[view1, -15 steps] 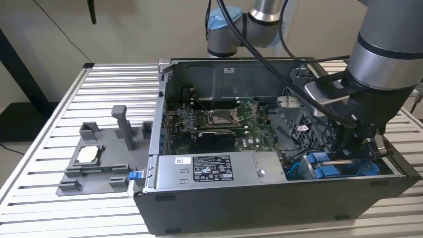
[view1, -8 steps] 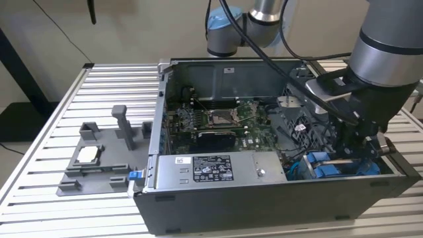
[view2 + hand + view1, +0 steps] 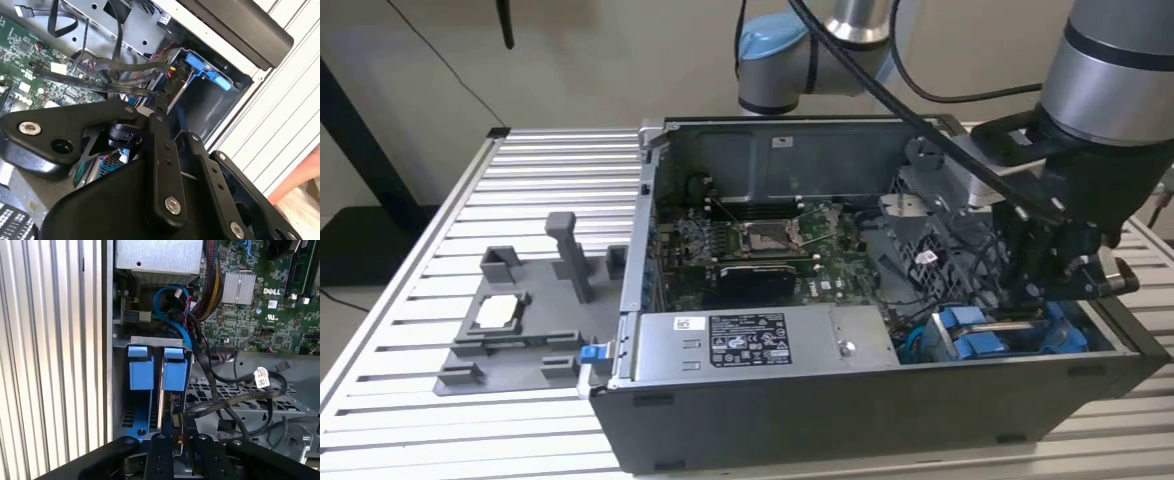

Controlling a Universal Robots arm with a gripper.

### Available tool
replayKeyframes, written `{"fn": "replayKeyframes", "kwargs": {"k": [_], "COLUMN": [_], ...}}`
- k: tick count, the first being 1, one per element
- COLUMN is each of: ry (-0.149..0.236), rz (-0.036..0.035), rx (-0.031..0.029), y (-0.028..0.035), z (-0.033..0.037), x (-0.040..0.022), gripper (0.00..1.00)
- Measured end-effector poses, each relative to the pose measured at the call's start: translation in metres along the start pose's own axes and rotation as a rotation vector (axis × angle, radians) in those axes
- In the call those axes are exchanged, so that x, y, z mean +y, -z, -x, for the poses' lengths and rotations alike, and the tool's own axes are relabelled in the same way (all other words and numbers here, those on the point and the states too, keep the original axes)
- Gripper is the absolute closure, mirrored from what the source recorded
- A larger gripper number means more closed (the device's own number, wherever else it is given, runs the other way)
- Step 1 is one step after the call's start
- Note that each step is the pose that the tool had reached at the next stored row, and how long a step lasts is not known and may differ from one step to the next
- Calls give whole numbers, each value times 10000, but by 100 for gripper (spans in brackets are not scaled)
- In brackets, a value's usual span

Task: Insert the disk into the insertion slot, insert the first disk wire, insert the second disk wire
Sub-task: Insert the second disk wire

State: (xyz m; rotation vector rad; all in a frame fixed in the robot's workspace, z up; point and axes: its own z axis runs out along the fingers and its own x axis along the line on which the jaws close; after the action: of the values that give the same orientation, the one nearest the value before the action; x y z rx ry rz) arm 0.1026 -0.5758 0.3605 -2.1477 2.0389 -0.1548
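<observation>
Exterior view first: the black gripper (image 3: pixel 1051 290) hangs low in the corner of the open grey computer case (image 3: pixel 881 410), right over the grey sheet-metal insertion slot (image 3: pixel 120 390). The silver disk in its bright blue plastic carrier (image 3: pixel 165 371) sits upright inside that slot, blue tabs showing. So seating looks done or nearly so; the wire steps seem open, with loose black cables (image 3: pixel 235 400) just beside the bay. The jaws are part open, with a small gap between them. Any push now wants to run straight along the bay, clear of the cabling.
</observation>
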Motion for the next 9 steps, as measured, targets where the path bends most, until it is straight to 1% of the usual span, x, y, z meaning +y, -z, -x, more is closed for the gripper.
{"fn": "replayKeyframes", "kwargs": {"k": [6,8,9], "ry": [1,1,0], "rz": [0,0,0], "rx": [1,-1,-1], "y": [166,201,205], "z": [8,9,9], "x": [-34,-41,-42], "gripper": [76,76,76]}}
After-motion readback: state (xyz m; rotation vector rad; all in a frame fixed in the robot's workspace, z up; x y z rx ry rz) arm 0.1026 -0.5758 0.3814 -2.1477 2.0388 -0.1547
